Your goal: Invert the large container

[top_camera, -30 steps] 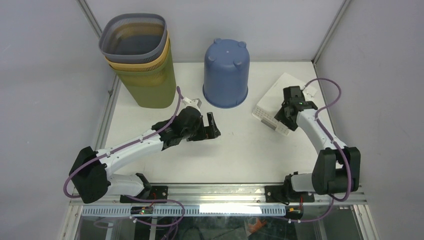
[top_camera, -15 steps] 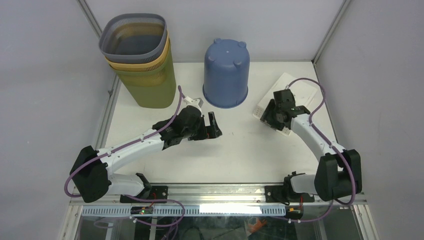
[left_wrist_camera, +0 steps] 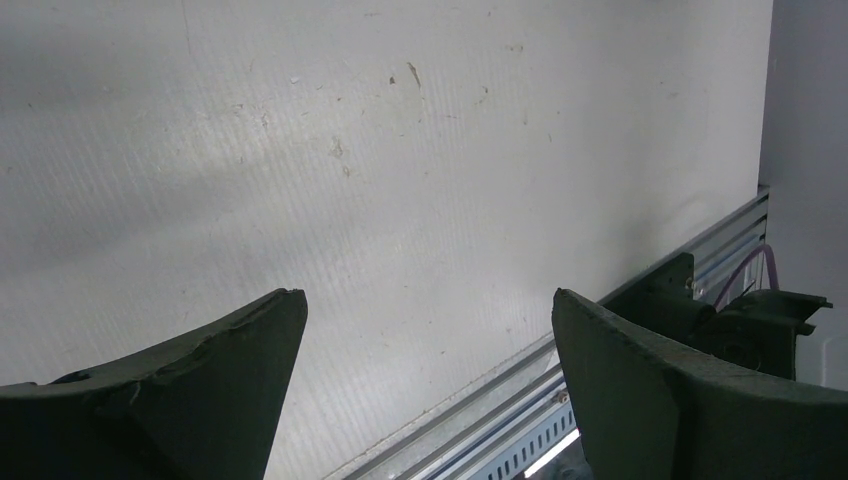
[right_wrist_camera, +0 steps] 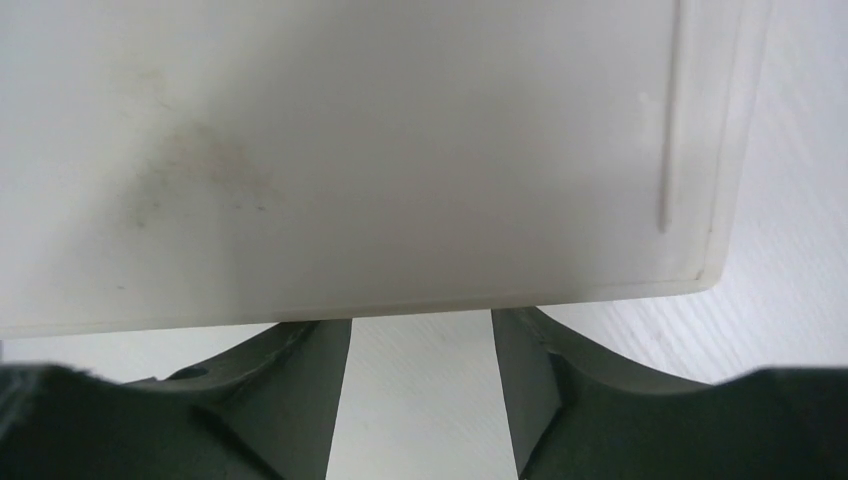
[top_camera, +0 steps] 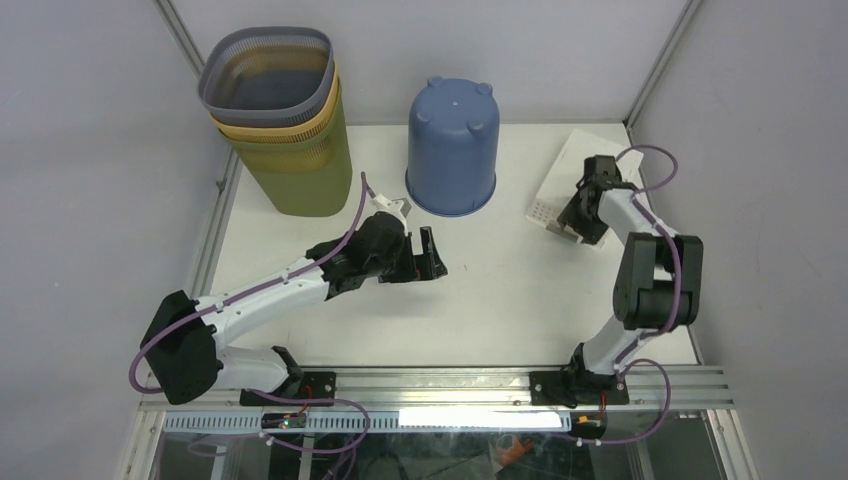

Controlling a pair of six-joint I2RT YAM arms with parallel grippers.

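Observation:
The large container [top_camera: 560, 178] is a flat white tray with a perforated side, lying nearly flat at the right of the table. In the right wrist view its smooth white underside [right_wrist_camera: 380, 150] fills the upper frame. My right gripper [top_camera: 574, 222] is part open at its near edge. The gripper's [right_wrist_camera: 420, 322] fingertips are hidden behind the tray, with bare table showing between the fingers. My left gripper [top_camera: 430, 256] hovers wide open over mid-table, apart from every container. Nothing but table lies between its [left_wrist_camera: 430, 300] fingers.
A blue bucket [top_camera: 452, 146] stands bottom-up at the back centre. A stack of olive, yellow and grey baskets [top_camera: 282, 118] stands at the back left. Enclosure walls close the sides. The aluminium rail [top_camera: 430, 382] with the arm bases runs along the near edge.
My right arm has lowered a little and moved toward the back of the table. The white tray went with it, shifting right. The left arm has barely moved.

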